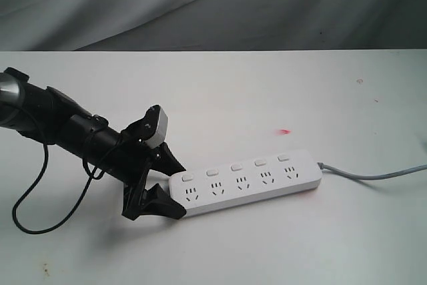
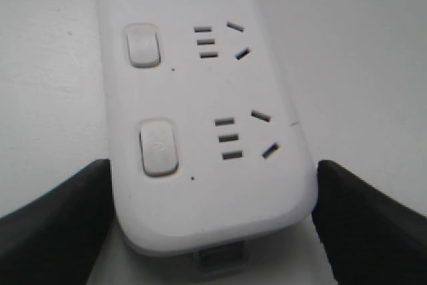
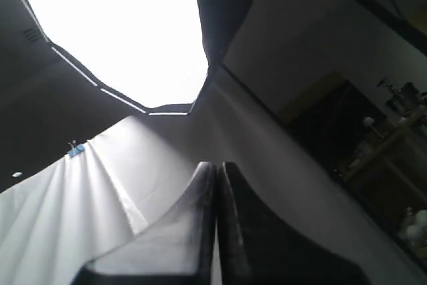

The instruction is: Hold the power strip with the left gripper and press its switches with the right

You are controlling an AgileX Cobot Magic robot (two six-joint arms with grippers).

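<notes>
The white power strip lies flat on the white table, its grey cable running off to the right. A row of small white switches sits above its sockets. My left gripper straddles the strip's left end, one black finger on each long side. In the left wrist view the fingers press against both sides of the power strip, with the nearest switch just ahead of them. My right gripper is shut on nothing, points up at a bright lamp, and is out of the exterior view.
A small red mark lies on the table behind the strip. A black cable loop hangs from the left arm onto the table. A grey cloth backdrop rises behind the table's far edge.
</notes>
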